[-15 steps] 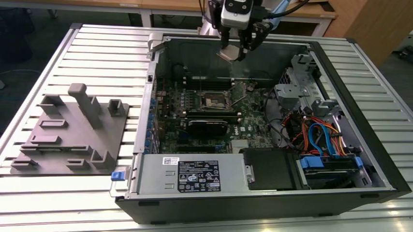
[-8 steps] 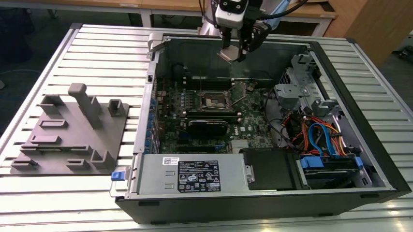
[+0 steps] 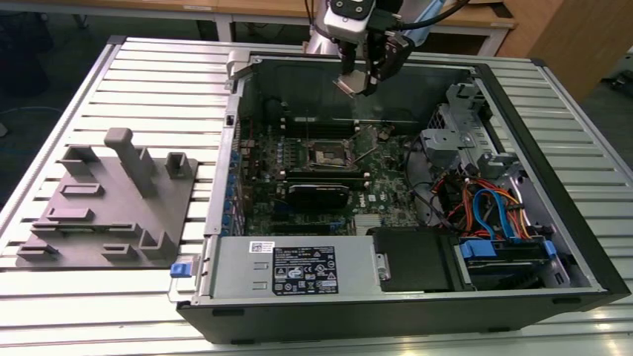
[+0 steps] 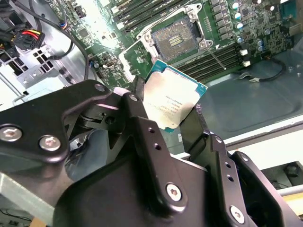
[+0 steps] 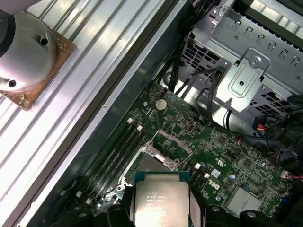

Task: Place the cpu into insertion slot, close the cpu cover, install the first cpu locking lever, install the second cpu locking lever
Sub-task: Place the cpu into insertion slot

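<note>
The gripper (image 3: 358,84) is clamped on the chip (image 4: 171,103), pinching two opposite edges with the silver top showing. It hangs above the open computer case (image 3: 396,322). Inside the case, on the green board (image 3: 386,185), the square socket (image 4: 177,40) lies uncovered with its dark centre bare, apart from the chip.
</note>
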